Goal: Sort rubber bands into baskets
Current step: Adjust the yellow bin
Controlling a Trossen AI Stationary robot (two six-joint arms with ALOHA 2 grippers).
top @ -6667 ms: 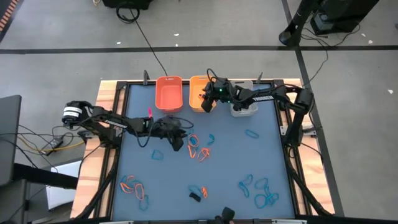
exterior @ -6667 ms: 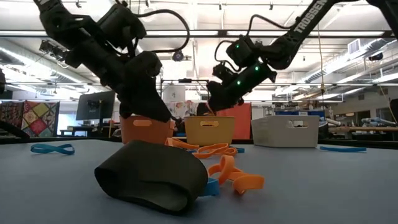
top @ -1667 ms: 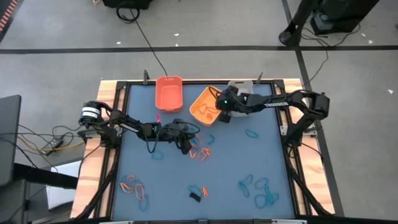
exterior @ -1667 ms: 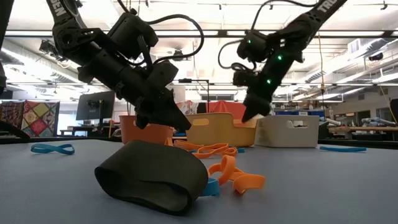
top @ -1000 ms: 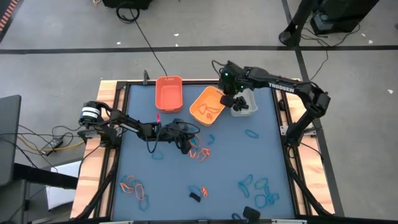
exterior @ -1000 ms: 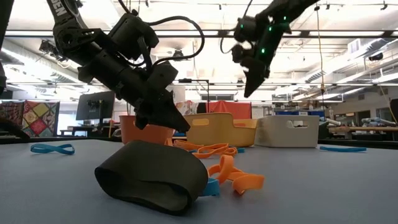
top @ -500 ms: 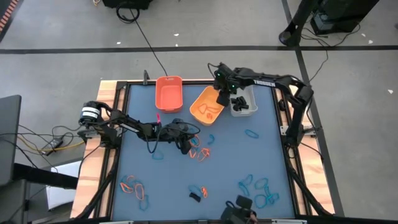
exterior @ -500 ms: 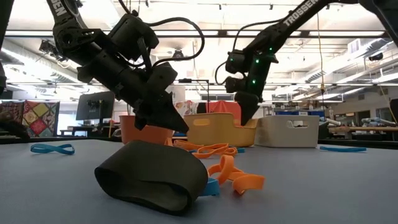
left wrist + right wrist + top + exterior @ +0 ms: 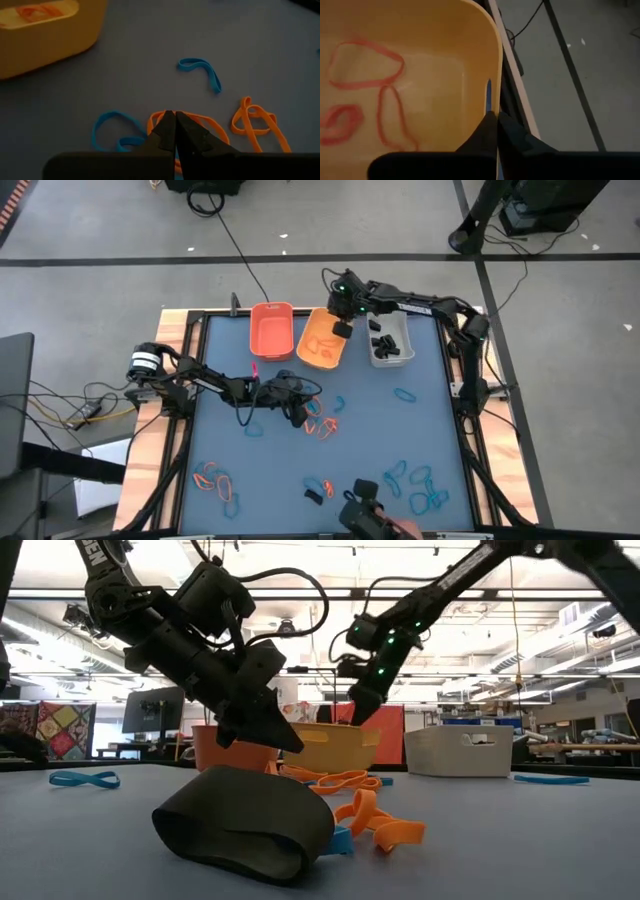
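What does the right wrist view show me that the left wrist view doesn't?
Only the right wrist view looks into the yellow-orange basket, with orange rubber bands lying on its floor, the right gripper shut at its rim, and the room floor beyond the table edge. Only the left wrist view shows loose bands on the table: a blue rubber band and an orange pair, with the left gripper shut just above an orange band. Both show the yellow-orange basket and closed fingers.

- The left gripper [image 9: 175,117] is seen closed over an orange rubber band [image 9: 200,125].
- Blue rubber bands [image 9: 201,70] and a yellow-orange basket [image 9: 45,35] are shown nearby.
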